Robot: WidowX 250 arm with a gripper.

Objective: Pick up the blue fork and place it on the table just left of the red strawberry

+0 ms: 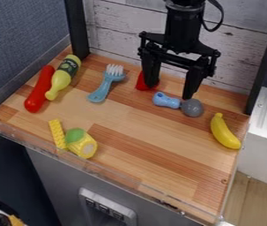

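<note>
A whitewashed plank wall is standing behind the wooden worktop. Right of centre, the blue-and-grey toy is lying flat, looking light, stiff and smooth; its round grey head could slip, so the slim blue handle seems the better hold. The gripper is hanging just beside it, jaws spread apart, with the toy near the right-hand fingertip. A red piece is sitting by the other finger, and a banana is resting at the right.
</note>
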